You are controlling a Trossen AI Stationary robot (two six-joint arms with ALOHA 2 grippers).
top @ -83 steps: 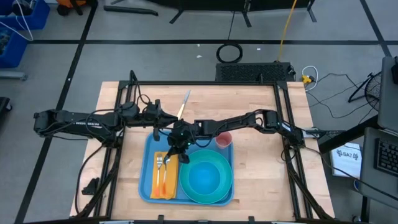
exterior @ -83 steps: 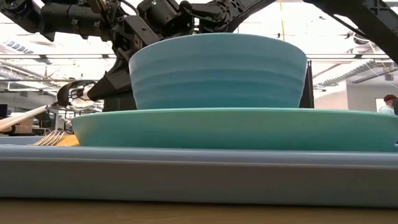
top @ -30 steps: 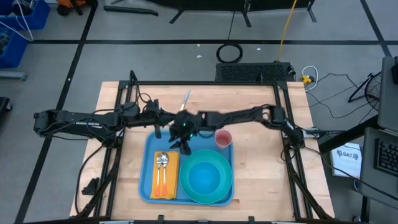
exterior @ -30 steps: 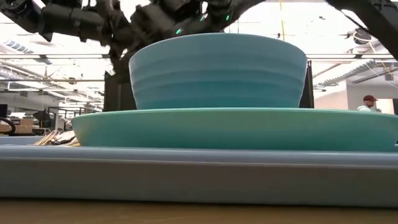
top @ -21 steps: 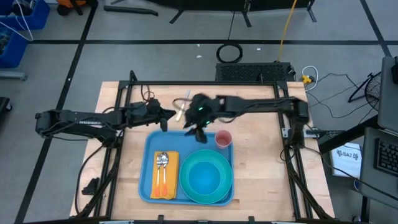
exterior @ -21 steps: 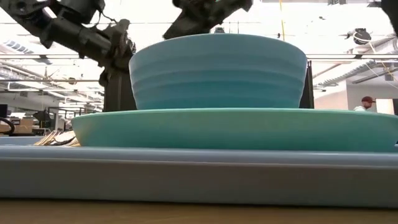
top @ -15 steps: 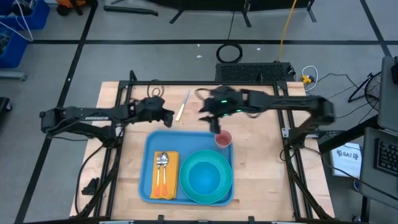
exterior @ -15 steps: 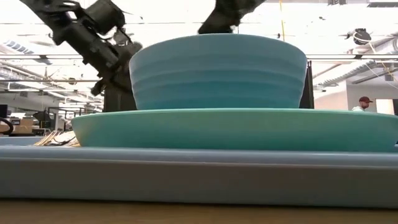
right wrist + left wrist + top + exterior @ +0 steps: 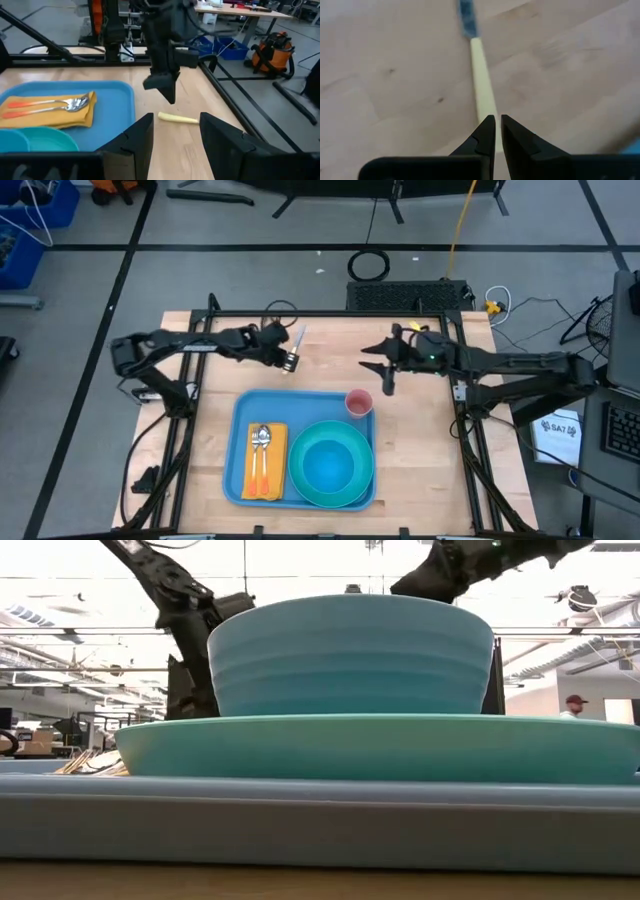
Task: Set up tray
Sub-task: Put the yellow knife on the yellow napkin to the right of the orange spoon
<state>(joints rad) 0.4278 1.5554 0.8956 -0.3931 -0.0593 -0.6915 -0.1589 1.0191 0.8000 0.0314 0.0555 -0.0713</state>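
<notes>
Left claw [image 9: 290,361] hovers beyond the tray [image 9: 244,420], whose long axis runs left-right.

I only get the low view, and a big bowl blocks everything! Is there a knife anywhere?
Observer: Yes, a knife lies on the bare table, beyond the far edge of the tray, not on it.
Operator: Is a hand near it?
Observer: The left hand is right over its pale handle.
Operator: Where's the other hand?
Observer: The right hand is open, over the table just beyond the pink cup.
</notes>
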